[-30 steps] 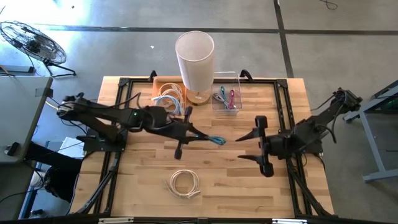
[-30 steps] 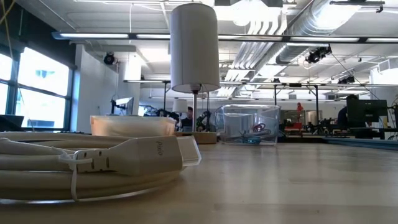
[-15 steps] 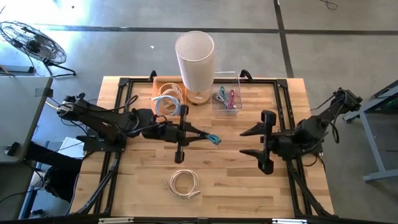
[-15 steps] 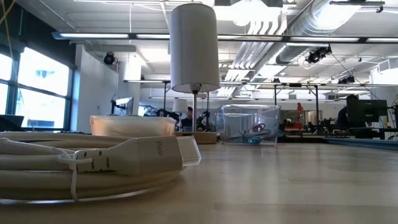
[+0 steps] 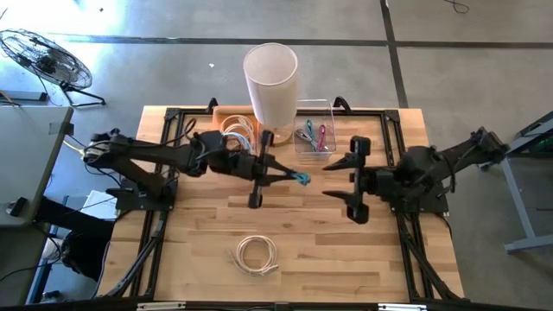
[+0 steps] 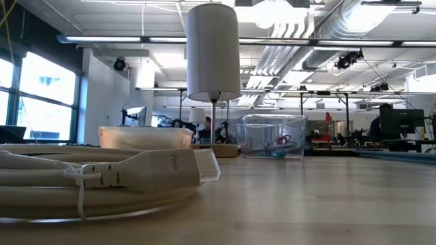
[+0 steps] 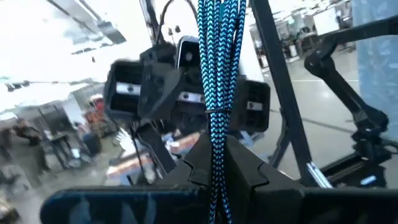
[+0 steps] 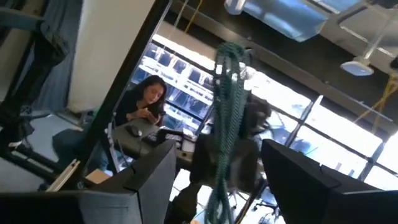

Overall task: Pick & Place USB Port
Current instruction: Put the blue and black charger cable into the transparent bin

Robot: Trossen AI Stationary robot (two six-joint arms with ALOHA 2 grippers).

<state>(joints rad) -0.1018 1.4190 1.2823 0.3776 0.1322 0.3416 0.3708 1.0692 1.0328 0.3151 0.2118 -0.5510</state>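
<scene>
1. Above the middle of the surface (image 5: 199, 259), in the high view, the left hand (image 5: 278, 178) is clamped on a bundled blue braided USB cable (image 5: 301, 179), held up off the wood. The right hand (image 5: 343, 183) faces it from just beside, fingers spread wide and empty. Behind them stand a white lamp (image 5: 270, 82), an orange tray (image 5: 218, 117) of cables and a clear bin (image 5: 328, 108) holding a few more. A coiled white cable (image 5: 257, 255) lies near the front edge.

2. In the low view neither arm shows; the white cable (image 6: 102, 180) fills the foreground, with the lamp (image 6: 213, 54), tray (image 6: 143, 137) and clear bin (image 6: 271, 136) beyond.

3. In the left wrist view the blue cable (image 7: 217, 106) runs up from between the closed fingers (image 7: 249, 180), with the other arm behind it.

4. In the right wrist view the cable bundle (image 8: 229, 118) hangs between the parted fingers (image 8: 311, 180), not yet gripped.

5. The pick looks done; a hand-over seems close, and placing, probably into the clear bin, remains.
</scene>
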